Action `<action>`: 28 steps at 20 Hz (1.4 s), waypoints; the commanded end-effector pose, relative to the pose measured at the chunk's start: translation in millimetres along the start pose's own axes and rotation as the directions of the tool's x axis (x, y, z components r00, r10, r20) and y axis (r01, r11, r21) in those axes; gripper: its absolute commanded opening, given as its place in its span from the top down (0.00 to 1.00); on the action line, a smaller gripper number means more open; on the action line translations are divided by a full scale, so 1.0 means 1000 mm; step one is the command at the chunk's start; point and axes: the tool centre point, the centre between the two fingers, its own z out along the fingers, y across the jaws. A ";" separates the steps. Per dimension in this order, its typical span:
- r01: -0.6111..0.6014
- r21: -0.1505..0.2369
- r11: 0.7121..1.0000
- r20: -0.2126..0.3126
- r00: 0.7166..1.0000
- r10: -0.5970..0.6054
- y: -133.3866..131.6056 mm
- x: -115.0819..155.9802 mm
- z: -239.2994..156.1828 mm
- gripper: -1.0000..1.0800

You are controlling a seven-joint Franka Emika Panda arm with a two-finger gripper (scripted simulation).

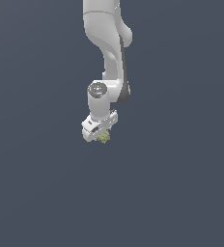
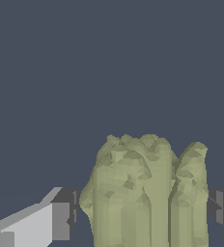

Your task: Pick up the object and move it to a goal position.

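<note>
The object (image 2: 143, 193) is a lumpy olive-yellow blob with a bumpy surface, and it fills the space between my fingers in the wrist view. One finger pad (image 2: 65, 219) sits against one side of it and the other pad (image 2: 222, 207) against the opposite side. My gripper (image 2: 144, 214) is shut on it. In the exterior view the object (image 1: 104, 138) peeks out just below the white gripper (image 1: 102, 134), which hangs under the arm near the middle of the picture.
A plain dark grey-blue surface (image 1: 181, 193) spreads all around, with no other objects in view. No goal marker shows in either view.
</note>
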 end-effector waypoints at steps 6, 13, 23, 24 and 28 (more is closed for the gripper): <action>0.000 -0.001 1.000 -0.001 1.000 0.000 0.000 0.002 0.000 1.00; 0.000 0.000 1.000 0.000 1.000 0.000 -0.007 0.029 -0.005 1.00; 0.000 0.001 1.000 0.001 1.000 0.000 -0.026 0.111 -0.017 1.00; 0.000 0.001 1.000 0.001 1.000 0.000 -0.028 0.120 -0.019 1.00; 0.000 0.002 1.000 0.001 1.000 0.000 -0.036 0.157 -0.024 1.00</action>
